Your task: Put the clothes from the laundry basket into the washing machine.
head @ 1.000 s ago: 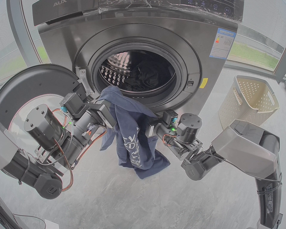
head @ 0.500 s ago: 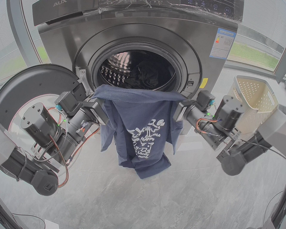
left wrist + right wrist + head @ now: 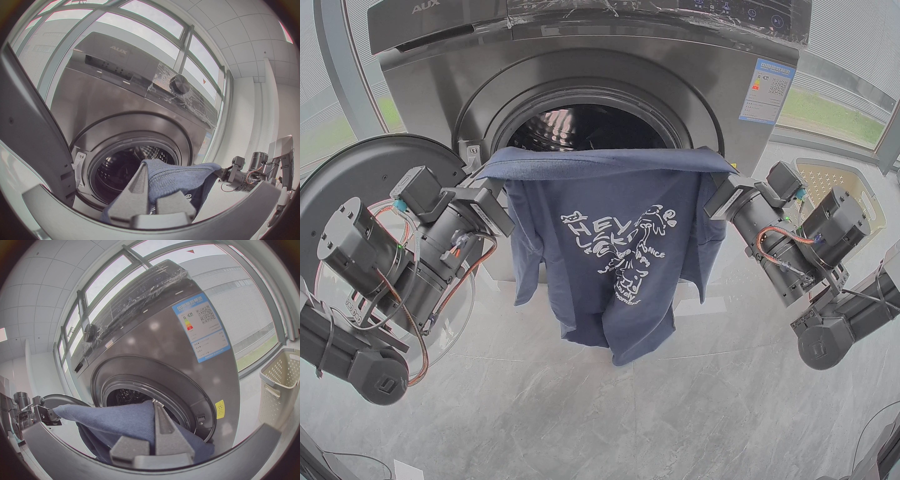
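A navy T-shirt (image 3: 612,244) with white print hangs spread out in front of the washing machine's round opening (image 3: 587,128). My left gripper (image 3: 490,178) is shut on its left shoulder and my right gripper (image 3: 719,181) is shut on its right shoulder, so the top hem is stretched level between them. In the left wrist view the shirt (image 3: 175,179) is pinched between the fingers (image 3: 137,190); the right wrist view shows the shirt (image 3: 118,421) clamped the same way. The drum (image 3: 125,168) holds dark clothes. The cream laundry basket (image 3: 850,187) stands on the floor to the right.
The machine's door (image 3: 369,181) is swung open on the left, behind my left arm. Grey tiled floor (image 3: 600,412) lies below the hanging shirt. Windows surround the machine.
My right gripper has swung right and up with the shirt's shoulder, and my left gripper has risen. The crumpled shirt is now pulled out flat and lifted level with the opening.
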Controlling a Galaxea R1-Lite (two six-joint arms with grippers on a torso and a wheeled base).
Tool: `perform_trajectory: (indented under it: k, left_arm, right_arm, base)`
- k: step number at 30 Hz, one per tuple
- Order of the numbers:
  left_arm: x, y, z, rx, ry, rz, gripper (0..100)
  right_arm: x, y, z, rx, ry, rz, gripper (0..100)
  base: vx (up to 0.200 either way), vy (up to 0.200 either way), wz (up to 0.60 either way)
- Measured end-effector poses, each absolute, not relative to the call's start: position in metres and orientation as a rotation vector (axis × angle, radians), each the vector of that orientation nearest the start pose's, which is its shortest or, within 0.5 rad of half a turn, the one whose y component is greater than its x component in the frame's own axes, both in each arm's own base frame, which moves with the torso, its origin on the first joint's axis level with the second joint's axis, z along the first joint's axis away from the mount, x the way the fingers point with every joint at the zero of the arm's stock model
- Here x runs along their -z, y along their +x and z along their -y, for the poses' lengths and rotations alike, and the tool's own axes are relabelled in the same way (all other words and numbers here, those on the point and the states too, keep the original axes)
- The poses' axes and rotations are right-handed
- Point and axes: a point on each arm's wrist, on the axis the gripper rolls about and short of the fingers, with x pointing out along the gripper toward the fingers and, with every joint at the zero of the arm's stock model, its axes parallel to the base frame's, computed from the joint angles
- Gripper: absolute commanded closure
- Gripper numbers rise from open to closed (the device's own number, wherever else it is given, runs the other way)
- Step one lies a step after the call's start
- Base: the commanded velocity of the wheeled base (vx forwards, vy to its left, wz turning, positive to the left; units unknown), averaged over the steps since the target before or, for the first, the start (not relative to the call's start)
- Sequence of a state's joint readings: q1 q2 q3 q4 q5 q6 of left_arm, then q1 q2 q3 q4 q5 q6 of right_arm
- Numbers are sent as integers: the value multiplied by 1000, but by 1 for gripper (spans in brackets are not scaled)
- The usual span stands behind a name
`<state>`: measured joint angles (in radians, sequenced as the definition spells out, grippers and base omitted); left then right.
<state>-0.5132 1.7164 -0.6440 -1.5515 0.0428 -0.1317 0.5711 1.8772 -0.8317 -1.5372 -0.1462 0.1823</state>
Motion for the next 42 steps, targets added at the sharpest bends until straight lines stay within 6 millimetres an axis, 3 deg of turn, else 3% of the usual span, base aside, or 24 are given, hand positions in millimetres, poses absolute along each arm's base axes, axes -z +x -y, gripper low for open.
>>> perform_trajectory:
  k: [13, 24, 36, 42]
  left_arm:
    - [-240, 245, 135, 486, -264, 486, 100]
    - [-254, 237, 131, 480, -262, 536, 100]
    - [-241, 235, 131, 497, -236, 488, 100]
    - [-233, 232, 141, 531, -230, 457, 100]
  right_arm:
    - [-243, 278, -175, -411, 398, 496, 100]
    - [-246, 272, -172, -407, 406, 500, 100]
    - [-238, 271, -168, -393, 390, 470, 100]
    - [-232, 269, -169, -400, 386, 446, 100]
  base:
    - [0, 0, 0]
    - [0, 0, 0]
    - [0, 0, 0]
    - [0, 0, 0]
